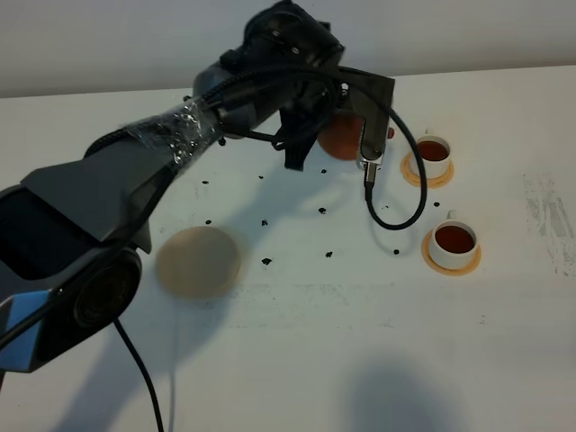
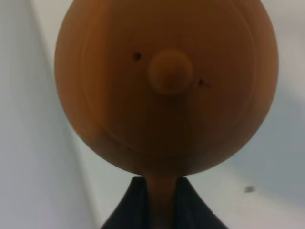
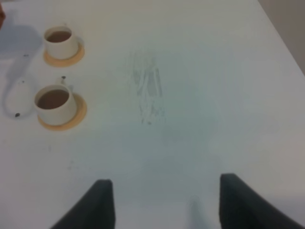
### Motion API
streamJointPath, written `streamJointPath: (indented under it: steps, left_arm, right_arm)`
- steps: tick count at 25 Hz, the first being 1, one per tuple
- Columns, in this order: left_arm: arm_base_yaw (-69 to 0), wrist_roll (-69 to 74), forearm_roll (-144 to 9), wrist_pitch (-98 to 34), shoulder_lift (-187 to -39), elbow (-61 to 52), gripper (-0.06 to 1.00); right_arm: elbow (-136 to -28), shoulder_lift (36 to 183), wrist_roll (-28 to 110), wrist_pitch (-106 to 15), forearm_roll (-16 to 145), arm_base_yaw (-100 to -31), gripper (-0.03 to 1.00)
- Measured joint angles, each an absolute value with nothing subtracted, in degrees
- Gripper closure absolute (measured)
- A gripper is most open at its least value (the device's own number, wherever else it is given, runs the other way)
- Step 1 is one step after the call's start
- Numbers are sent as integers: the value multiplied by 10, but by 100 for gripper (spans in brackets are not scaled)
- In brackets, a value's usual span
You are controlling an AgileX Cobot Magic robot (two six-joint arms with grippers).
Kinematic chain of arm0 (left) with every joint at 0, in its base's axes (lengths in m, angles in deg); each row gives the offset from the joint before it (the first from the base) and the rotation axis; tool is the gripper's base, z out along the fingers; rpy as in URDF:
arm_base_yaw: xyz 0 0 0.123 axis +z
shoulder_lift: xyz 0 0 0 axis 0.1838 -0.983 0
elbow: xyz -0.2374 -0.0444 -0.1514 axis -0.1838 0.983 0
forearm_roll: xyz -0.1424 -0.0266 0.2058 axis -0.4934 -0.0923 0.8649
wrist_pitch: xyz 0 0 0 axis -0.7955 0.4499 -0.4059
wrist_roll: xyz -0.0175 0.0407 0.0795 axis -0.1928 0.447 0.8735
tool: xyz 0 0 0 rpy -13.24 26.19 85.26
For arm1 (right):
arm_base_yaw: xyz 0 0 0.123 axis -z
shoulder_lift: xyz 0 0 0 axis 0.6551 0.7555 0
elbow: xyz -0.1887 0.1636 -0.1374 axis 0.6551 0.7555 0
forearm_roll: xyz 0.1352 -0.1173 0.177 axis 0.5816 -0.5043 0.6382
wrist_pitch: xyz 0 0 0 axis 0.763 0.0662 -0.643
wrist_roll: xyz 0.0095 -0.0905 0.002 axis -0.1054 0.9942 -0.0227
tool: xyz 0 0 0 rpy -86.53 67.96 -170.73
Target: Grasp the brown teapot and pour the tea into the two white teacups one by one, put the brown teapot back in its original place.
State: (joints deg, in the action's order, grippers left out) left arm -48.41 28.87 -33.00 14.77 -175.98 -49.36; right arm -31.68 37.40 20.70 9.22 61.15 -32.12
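My left gripper (image 1: 317, 135) is shut on the handle of the brown teapot (image 1: 342, 137) and holds it off the table, left of the far cup. In the left wrist view the teapot (image 2: 167, 86) fills the frame, lid knob facing the camera, with the gripper (image 2: 161, 185) clamped on its handle. The two white teacups, far (image 1: 434, 155) and near (image 1: 453, 239), stand on orange-tan coasters (image 1: 444, 178) and both hold brown tea. They also show in the right wrist view, far cup (image 3: 59, 40) and near cup (image 3: 53, 102). The cream disc (image 1: 198, 261) lies bare at the left. My right gripper (image 3: 162, 205) is open and empty.
Small black specks (image 1: 267, 261) are scattered on the white table between the disc and the cups. A black cable (image 1: 400, 184) hangs from the left arm close to the far cup. A faint scuff mark (image 3: 147, 90) lies right of the cups.
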Motion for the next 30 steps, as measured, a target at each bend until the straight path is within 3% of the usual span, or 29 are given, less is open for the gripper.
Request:
streamJointPath:
  steps: [30]
  left_arm:
    - [-479, -29, -457, 205, -1809, -494, 85]
  right_arm:
    - [-317, 374, 207, 92, 611, -321, 49]
